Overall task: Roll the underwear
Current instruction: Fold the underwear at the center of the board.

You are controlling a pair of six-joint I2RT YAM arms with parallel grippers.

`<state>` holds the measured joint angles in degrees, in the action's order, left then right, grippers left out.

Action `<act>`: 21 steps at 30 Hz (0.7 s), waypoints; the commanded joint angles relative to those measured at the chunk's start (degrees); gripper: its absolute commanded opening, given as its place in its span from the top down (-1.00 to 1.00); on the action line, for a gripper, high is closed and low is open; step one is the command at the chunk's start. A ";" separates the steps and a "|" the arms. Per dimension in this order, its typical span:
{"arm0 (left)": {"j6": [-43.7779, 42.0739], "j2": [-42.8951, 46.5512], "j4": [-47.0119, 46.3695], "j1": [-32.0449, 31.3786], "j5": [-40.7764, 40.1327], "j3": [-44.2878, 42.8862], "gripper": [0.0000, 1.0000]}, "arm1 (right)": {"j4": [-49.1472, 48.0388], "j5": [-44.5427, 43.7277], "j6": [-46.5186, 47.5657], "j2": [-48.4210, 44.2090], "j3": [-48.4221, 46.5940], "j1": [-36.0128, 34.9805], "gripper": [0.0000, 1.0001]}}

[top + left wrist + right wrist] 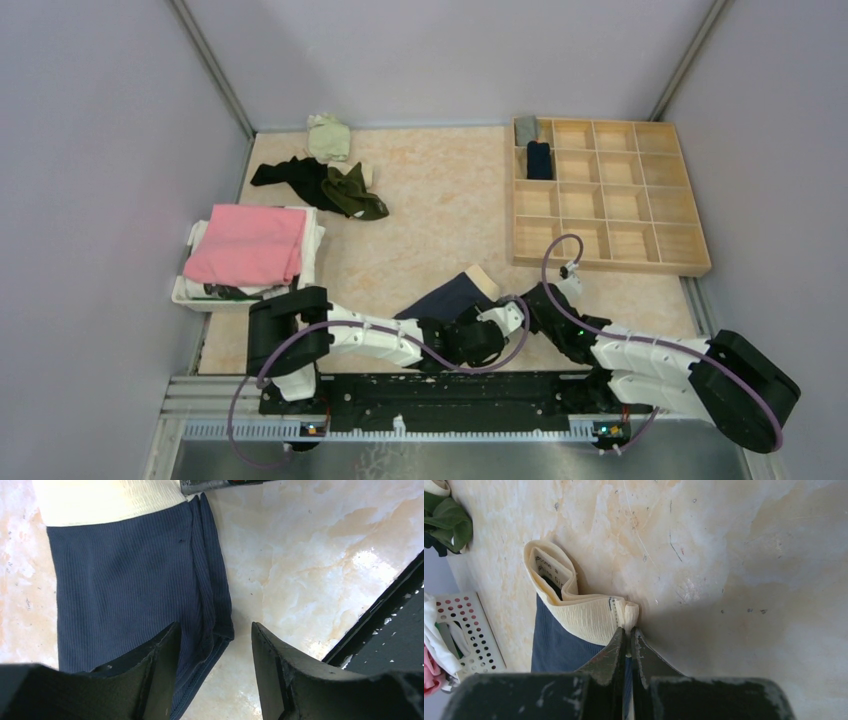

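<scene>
Nearest, at the near edge of the table, the left gripper stands open and empty, one finger over the hem of the navy briefs, the other over bare tabletop, while the right gripper is pinched shut on a corner of their cream waistband. Farther back, a white basket bearing a folded pink cloth sits at the left edge; beyond, a heap of black and olive underwear lies near the far left corner, and a wooden compartment tray at the far right holds a grey roll and a navy roll in its far-left cells.
</scene>
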<state>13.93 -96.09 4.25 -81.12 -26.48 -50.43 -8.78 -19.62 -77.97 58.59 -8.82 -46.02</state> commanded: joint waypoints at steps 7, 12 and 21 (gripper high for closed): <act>0.24 -3.81 -1.22 -0.87 -0.66 -1.09 -0.09 | -0.41 0.25 1.44 0.31 -1.72 -0.47 1.00; 0.72 -4.95 -0.20 -1.46 -1.05 -0.10 0.02 | 0.75 -0.28 1.82 -0.76 -1.89 -0.47 1.00; 1.32 -8.14 0.41 -2.11 -3.46 0.81 0.45 | 4.25 1.20 2.95 -4.18 -1.62 -0.47 1.00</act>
<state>14.90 -100.42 1.15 -83.37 -30.06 -50.72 -6.98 -19.35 -76.53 56.80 -8.82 -46.02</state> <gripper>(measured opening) 0.321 0.013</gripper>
